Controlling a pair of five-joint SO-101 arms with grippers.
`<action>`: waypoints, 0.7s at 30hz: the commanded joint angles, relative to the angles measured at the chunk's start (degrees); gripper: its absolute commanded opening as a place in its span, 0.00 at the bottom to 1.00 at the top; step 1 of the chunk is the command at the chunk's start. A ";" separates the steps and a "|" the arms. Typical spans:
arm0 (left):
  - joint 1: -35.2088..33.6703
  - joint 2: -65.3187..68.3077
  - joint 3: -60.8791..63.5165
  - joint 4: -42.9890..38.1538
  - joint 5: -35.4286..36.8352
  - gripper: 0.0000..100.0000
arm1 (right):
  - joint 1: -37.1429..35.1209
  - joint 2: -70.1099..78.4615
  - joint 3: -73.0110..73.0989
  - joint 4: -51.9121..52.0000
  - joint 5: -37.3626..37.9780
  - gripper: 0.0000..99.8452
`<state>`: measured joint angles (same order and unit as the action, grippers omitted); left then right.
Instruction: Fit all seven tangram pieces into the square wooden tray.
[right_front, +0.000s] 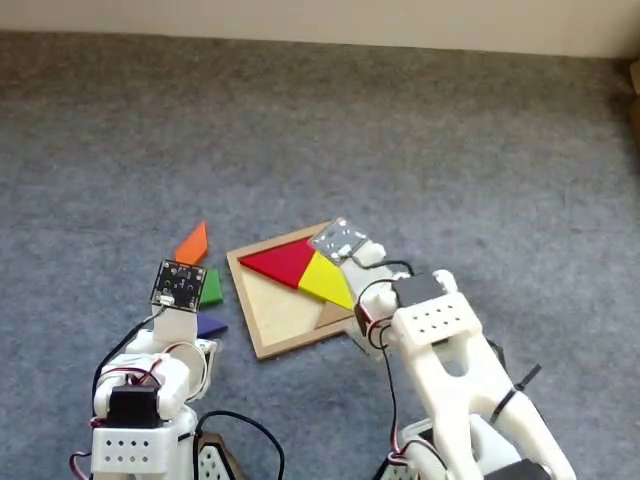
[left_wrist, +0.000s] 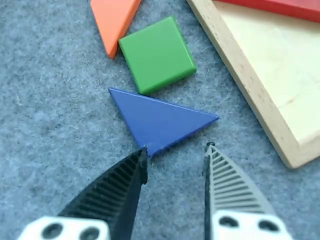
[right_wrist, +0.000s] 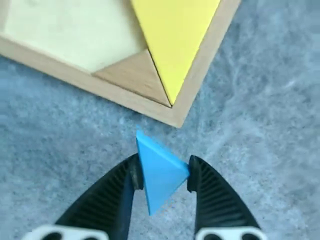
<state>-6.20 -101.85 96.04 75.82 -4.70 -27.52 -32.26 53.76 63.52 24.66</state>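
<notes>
Just off tray (right_wrist: 202, 75) corner — right fingers (right_wrist: 117, 192) tight on light-blue triangle (right_wrist: 159, 172); left fingers (left_wrist: 120, 185) apart, empty.

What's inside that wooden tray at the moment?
The tray holds a red triangle, a yellow triangle and a small tan triangle; the rest of its floor is bare. The right arm covers one tray corner in the high view, so what lies under it cannot be seen.
</notes>
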 joint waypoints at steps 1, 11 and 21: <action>-0.66 -2.42 1.19 0.18 0.53 0.19 | -4.97 -2.95 -5.05 0.40 -8.35 0.08; -0.66 -2.42 1.19 0.18 0.53 0.19 | -18.24 -2.33 -9.71 -6.46 -26.02 0.07; -0.66 -2.42 1.19 0.18 0.53 0.19 | -21.05 17.36 -19.21 -12.18 -29.10 0.07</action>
<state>-6.20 -101.85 96.04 75.82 -4.70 -47.91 -19.34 41.36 52.70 -3.65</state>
